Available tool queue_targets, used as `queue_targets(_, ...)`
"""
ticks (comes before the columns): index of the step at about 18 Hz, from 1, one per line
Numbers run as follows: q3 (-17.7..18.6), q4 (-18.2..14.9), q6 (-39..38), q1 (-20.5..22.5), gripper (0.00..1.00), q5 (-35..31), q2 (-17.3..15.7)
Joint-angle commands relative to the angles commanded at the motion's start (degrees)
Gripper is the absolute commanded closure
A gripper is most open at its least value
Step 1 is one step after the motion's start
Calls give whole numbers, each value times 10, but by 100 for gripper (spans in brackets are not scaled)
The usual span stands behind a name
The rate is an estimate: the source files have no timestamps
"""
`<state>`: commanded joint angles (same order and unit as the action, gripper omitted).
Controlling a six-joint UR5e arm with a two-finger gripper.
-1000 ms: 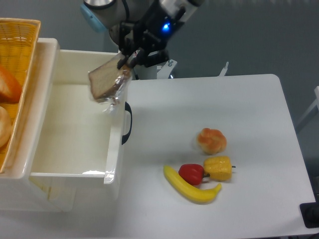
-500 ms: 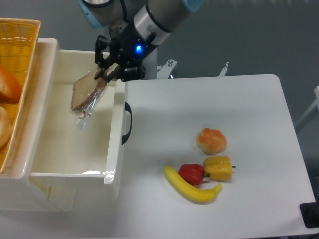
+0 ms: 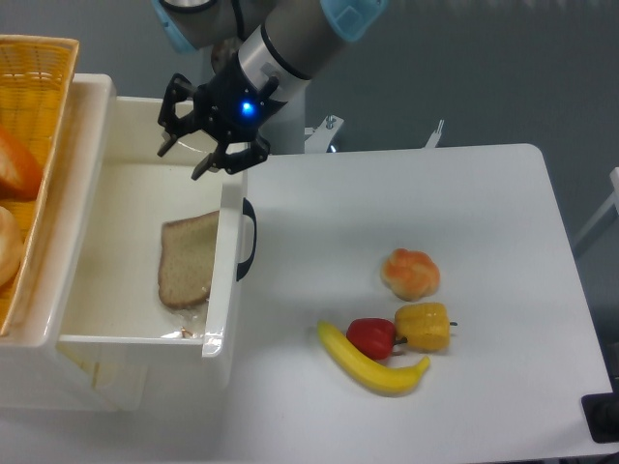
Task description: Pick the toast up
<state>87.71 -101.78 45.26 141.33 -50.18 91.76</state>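
The toast (image 3: 188, 259), a grey-brown slice in clear wrap, lies flat on the floor of the white bin (image 3: 89, 101), against its right wall. My gripper (image 3: 186, 160) hangs above the bin's far right corner, well above and behind the toast. Its fingers are spread open and hold nothing.
A wicker basket (image 3: 39, 58) with orange-brown rolls sits at the far left. On the table to the right lie a round bun (image 3: 411, 274), a red pepper (image 3: 372, 337), a yellow pepper (image 3: 424, 326) and a banana (image 3: 372, 366). The bin has a black handle (image 3: 249, 239) on its right wall.
The gripper moved left over the bin with the toast, then opened. The toast dropped and now lies flat on the bin floor.
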Motion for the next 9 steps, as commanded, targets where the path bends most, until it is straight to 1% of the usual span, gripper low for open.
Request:
queue_targets(1, -1, 3, 1, 0, 10, -1, 0)
queue_targets(3, -2, 11, 4, 6, 1, -13, -1)
queue_targets(7, -6, 20, 6, 30, 0, -38, -3)
queue_targets(9, -6, 46, 9, 47, 0, -41, -3)
